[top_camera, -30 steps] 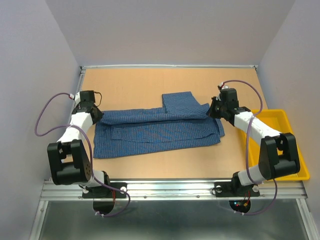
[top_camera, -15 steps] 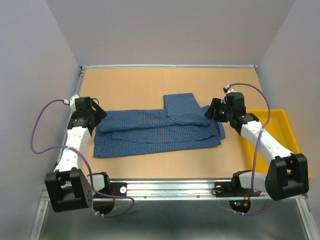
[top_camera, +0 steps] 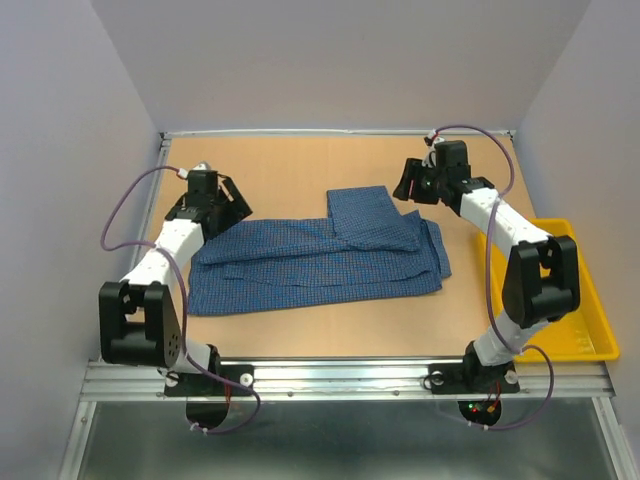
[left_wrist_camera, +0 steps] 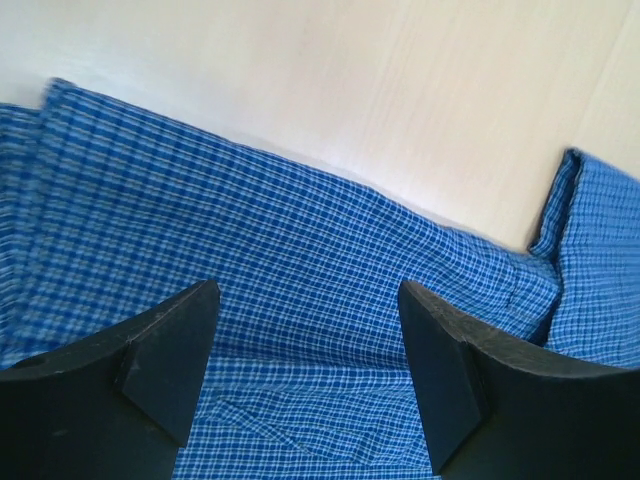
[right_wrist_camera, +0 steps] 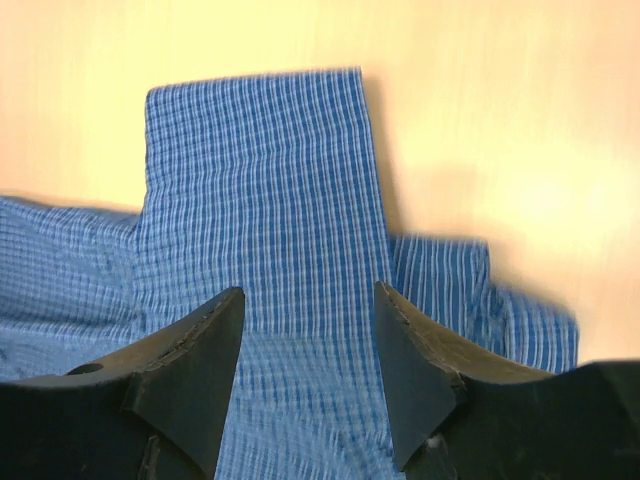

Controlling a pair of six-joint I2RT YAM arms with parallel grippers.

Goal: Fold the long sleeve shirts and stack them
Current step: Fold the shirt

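— Where is the shirt lying?

— The blue checked shirt (top_camera: 320,262) is spread flat on the wooden table (top_camera: 280,165), roughly in the middle, folded into a long band that runs left to right. At its right half, one narrower part sticks out toward the far edge, lying over the band.

— And the left gripper?

— The left gripper (top_camera: 236,197) is at the band's far left corner, above the cloth. In the left wrist view its fingers (left_wrist_camera: 165,365) stand wide apart with nothing between them, only blue check (left_wrist_camera: 300,225) and bare tabletop beyond.

— Is it touching the fabric?

— No, the fingertips are clear of it.

— The right side?

— The right gripper (top_camera: 404,186) sits just beyond the far right end of the shirt, near the narrower part's corner. Its wrist camera looks down on that part (right_wrist_camera: 260,165), slightly blurred, with both fingers (right_wrist_camera: 190,370) spread and holding nothing.

— Anything else on the table?

— A yellow plastic tray (top_camera: 592,322) at the right edge, beside the right arm and apart from the shirt.
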